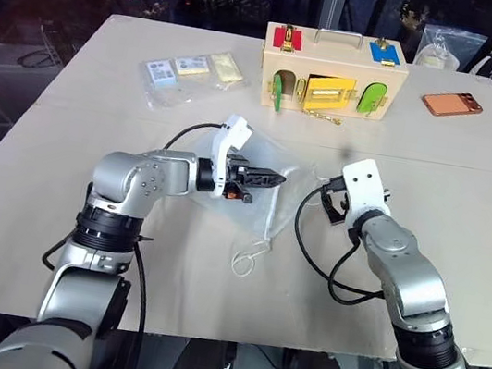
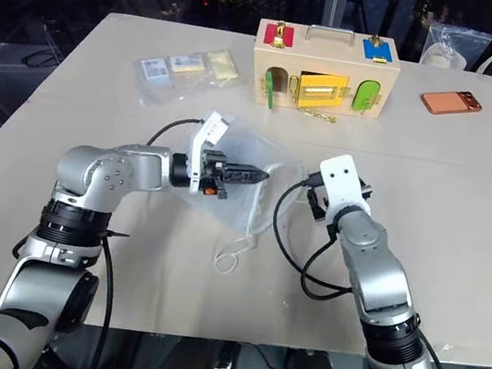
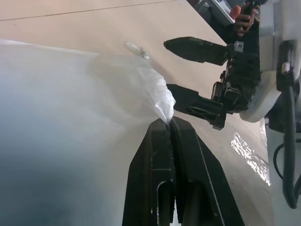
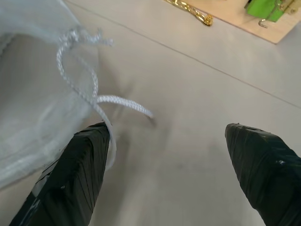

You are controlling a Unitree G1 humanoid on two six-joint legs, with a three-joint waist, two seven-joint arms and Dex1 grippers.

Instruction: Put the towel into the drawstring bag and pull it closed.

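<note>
The translucent white sheer-fabric drawstring bag (image 1: 260, 182) lay on the beige worktop (image 1: 420, 268), its edge pinched in the closed left tool (image 3: 169, 123). The right tool (image 4: 171, 141) stood open just beside the bag's thin white cord (image 4: 89, 94). The bag's contents could not be made out.

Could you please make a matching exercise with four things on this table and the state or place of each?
Things:
1. left gripper
2. right gripper
3. orange phone
4. wooden latch box

States or places:
a. lies at the far right of the table
b. fingers apart over bare table, beside a white cord
c. fingers pinched on the edge of the drawstring bag
d. stands at the far middle, with a handle on top

Pairs: 1-c, 2-b, 3-a, 4-d
</note>
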